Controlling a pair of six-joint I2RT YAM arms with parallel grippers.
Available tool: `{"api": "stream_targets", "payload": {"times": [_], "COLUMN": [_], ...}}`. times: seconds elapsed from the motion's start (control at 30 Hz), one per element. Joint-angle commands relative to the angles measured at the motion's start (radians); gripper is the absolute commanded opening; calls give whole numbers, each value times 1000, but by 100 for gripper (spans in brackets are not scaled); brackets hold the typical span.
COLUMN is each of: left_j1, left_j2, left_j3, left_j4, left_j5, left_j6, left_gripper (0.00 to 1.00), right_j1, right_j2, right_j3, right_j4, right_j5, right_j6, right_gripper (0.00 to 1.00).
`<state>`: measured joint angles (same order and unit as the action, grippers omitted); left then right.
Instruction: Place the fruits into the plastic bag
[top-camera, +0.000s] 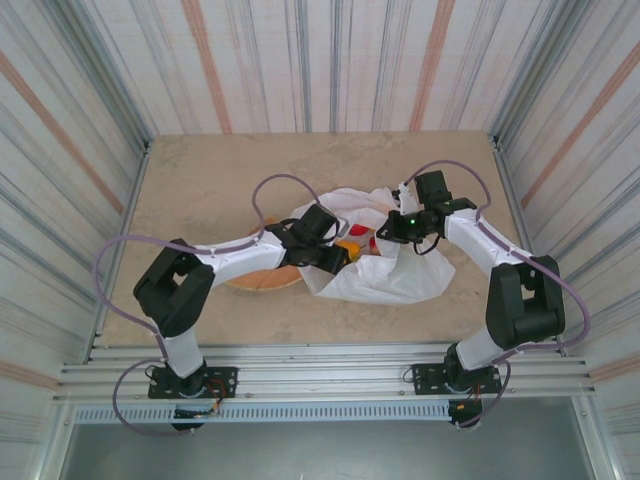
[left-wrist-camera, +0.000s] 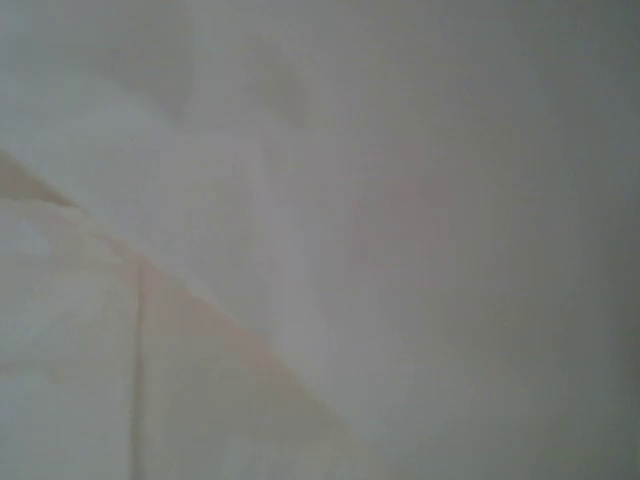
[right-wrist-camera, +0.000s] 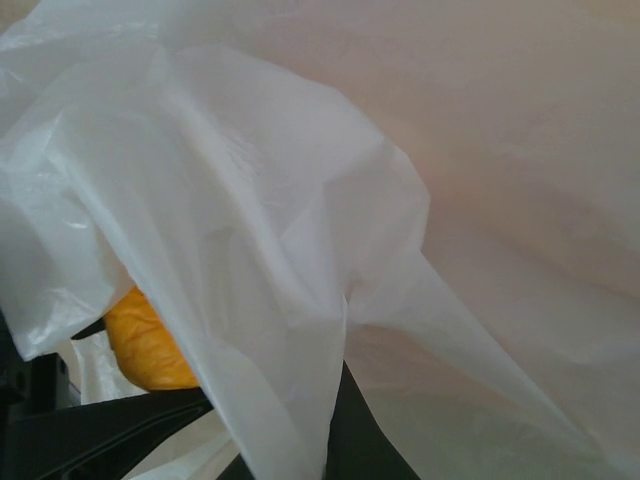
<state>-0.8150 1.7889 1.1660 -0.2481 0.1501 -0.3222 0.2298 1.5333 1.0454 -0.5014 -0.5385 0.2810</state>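
My right jaws are pinched tight on the rim of the bag (top-camera: 385, 270), on its far right side. I judge the hold is there to lift the film so the mouth gapes toward my left arm (top-camera: 240, 255). From that wrist the film (right-wrist-camera: 250, 200) drapes down over my fingers, and an orange fruit (right-wrist-camera: 145, 345) shows under its fold.

My left jaws are pushed in at the bag's mouth, probably to deliver a fruit. White film (left-wrist-camera: 400, 200) lies across that wrist's camera, but they stand a little over half open and probably hold something.

From above, the orange fruit (top-camera: 350, 245) and a red fruit (top-camera: 372, 243) lie inside the opening, between my two wrists. The plate (top-camera: 262, 281) sits just left of the bag, partly under my left forearm.

The worktop (top-camera: 200, 190) is bare behind the bag, so I have room to back out that way. Striped walls (top-camera: 80, 150) close in three sides. My right arm (top-camera: 480, 240) is nearer its wall, with less swing room.
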Motion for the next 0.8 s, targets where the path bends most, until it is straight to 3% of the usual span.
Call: {"api": "stream_targets", "payload": {"times": [0.0, 0.4, 0.77], "left_j1": [-11, -13, -13], "left_j2": [34, -8, -87], "left_j3": [46, 33, -6], "left_j4": [49, 24, 20], "left_j5": [36, -4, -34], "left_j6": [-40, -27, -16], "left_gripper": [64, 83, 87], "right_j1": [3, 2, 1], "right_j2": [-25, -13, -12], "right_j3": [31, 32, 12], "right_j4": [-26, -26, -11], "right_j5": [16, 17, 16], "right_j6": [12, 10, 12], "right_gripper": [5, 5, 5]}}
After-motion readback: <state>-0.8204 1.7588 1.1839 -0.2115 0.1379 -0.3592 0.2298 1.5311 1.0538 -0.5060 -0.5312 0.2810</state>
